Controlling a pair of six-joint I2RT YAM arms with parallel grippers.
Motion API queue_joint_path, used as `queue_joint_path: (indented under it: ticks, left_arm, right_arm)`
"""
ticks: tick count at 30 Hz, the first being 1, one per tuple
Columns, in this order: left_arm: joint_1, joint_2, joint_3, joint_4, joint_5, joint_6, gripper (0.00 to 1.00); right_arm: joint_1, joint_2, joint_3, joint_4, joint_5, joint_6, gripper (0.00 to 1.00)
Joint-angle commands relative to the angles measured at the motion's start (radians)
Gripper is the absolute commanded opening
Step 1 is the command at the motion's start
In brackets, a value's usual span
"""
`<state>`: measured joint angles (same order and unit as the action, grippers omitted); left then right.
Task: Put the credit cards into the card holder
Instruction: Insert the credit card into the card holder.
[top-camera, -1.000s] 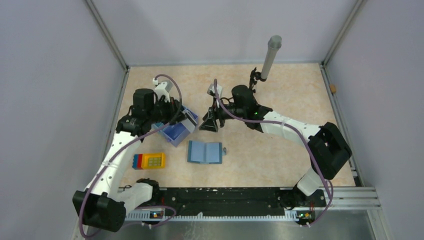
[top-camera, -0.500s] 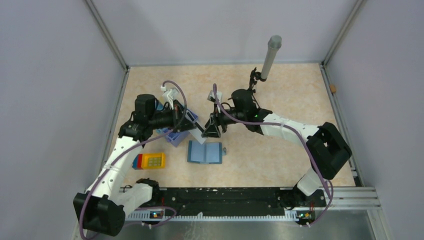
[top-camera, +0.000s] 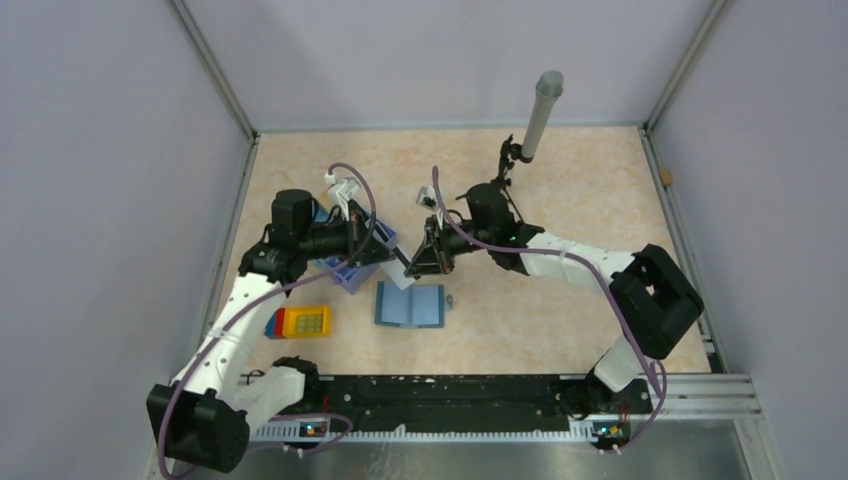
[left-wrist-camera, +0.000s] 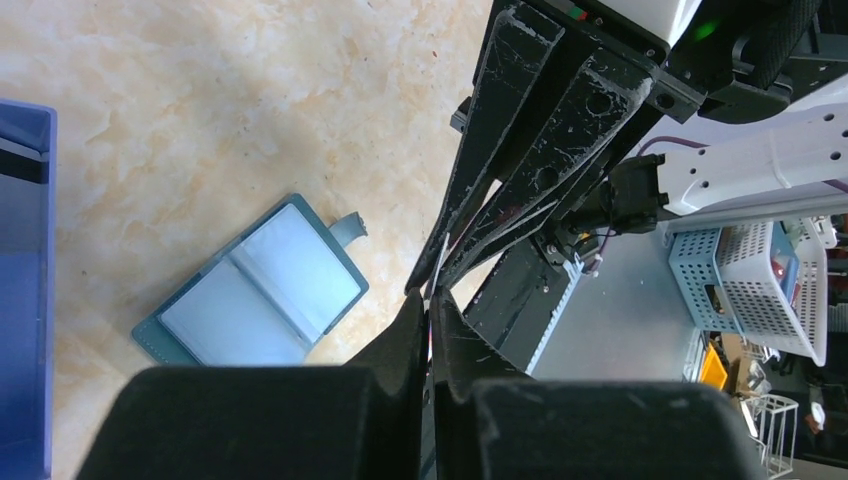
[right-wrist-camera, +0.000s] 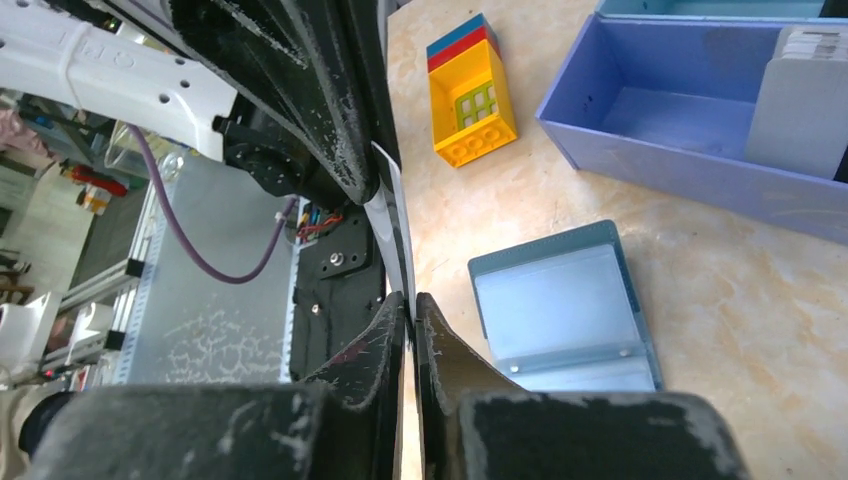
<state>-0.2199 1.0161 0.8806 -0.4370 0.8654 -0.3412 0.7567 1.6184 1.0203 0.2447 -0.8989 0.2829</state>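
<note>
A pale silvery credit card (right-wrist-camera: 388, 215) hangs edge-on in the air between my two grippers, above the table just beyond the card holder. My left gripper (left-wrist-camera: 431, 297) is shut on one end of it. My right gripper (right-wrist-camera: 410, 297) faces it tip to tip and is shut on the other end. From above, the two grippers, left (top-camera: 398, 260) and right (top-camera: 416, 268), are a small gap apart, with the card spanning it. The card holder (top-camera: 410, 305) lies open and flat, teal-edged with pale blue pockets (right-wrist-camera: 565, 310), also seen in the left wrist view (left-wrist-camera: 255, 290). More cards stand in the tray box (right-wrist-camera: 800, 110).
A blue partitioned tray box (top-camera: 352, 262) sits left of the grippers, under the left arm. A yellow studded block (top-camera: 305, 321) lies near the front left. A grey post (top-camera: 541, 115) stands at the back. Walls enclose the table.
The left gripper swung from the tray box toward the right gripper with the card. The right gripper's jaws, open before, have closed onto the card.
</note>
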Motion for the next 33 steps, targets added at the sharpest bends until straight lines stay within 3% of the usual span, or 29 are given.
queue_joint_path:
  ticks: [1,2,3,4,6,8,10,14,19,26,30,33]
  left_arm:
    - [-0.007,-0.015,-0.016,0.022,-0.001,0.008,0.0]
    - [-0.008,-0.014,-0.018,0.017,-0.016,0.008,0.0]
    - [-0.009,-0.014,-0.017,0.008,-0.039,0.007,0.07]
    - [-0.009,-0.014,-0.017,-0.007,-0.067,0.011,0.25]
    - [-0.009,-0.019,-0.007,-0.053,-0.118,0.026,0.45]
    - [-0.009,-0.053,-0.03,-0.055,-0.213,-0.022,0.71]
    - [-0.01,-0.113,-0.097,0.005,-0.297,-0.095,0.84]
    - [-0.015,-0.181,-0.242,0.075,-0.449,-0.222,0.84]
    - [-0.042,-0.217,-0.331,0.038,-0.553,-0.254,0.8]
    - [-0.053,-0.209,-0.404,0.034,-0.509,-0.27,0.81]
    - [-0.082,-0.179,-0.418,0.07,-0.478,-0.254,0.71]
    - [-0.103,-0.131,-0.417,0.082,-0.491,-0.251,0.69]
  right_arm:
    - [0.003,-0.053,-0.019,0.105,-0.003,0.066,0.0]
    - [0.002,-0.059,-0.027,0.111,0.01,0.085,0.0]
    - [0.003,-0.067,-0.033,0.105,0.034,0.103,0.0]
    - [0.003,-0.082,-0.045,0.088,0.07,0.115,0.0]
    - [0.003,-0.105,-0.068,0.039,0.16,0.144,0.0]
    - [0.003,-0.124,-0.105,-0.001,0.259,0.209,0.0]
    - [0.005,-0.141,-0.164,-0.002,0.336,0.317,0.0]
    - [0.066,-0.158,-0.28,0.047,0.463,0.499,0.0]
    - [0.157,-0.095,-0.32,0.068,0.571,0.62,0.0]
    - [0.204,-0.019,-0.386,0.124,0.634,0.755,0.0]
    - [0.204,-0.019,-0.417,0.142,0.653,0.786,0.0]
    - [0.204,-0.004,-0.425,0.175,0.637,0.787,0.0]
